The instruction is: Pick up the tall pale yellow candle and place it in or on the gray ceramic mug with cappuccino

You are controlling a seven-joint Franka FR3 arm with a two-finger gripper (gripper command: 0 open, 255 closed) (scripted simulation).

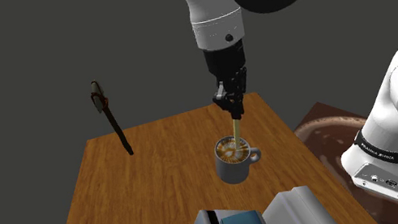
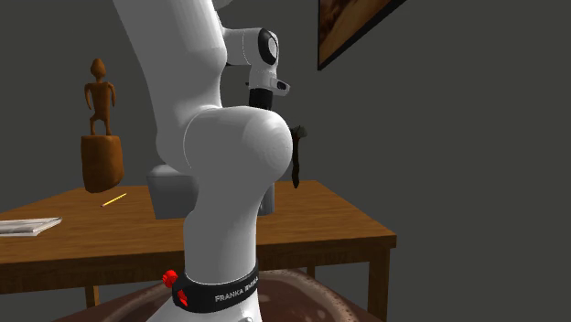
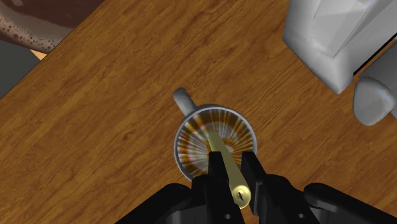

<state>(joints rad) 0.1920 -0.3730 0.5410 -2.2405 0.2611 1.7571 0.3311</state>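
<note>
Hanging directly over the grey mug [image 1: 232, 173] of cappuccino on the wooden desk [image 1: 145, 194], the pincer [image 1: 234, 113] was clamped on the thin pale yellow candle [image 1: 236, 131], held nearly upright with its lower end at the foam, apparently so that release would leave it inside the rim.
</note>
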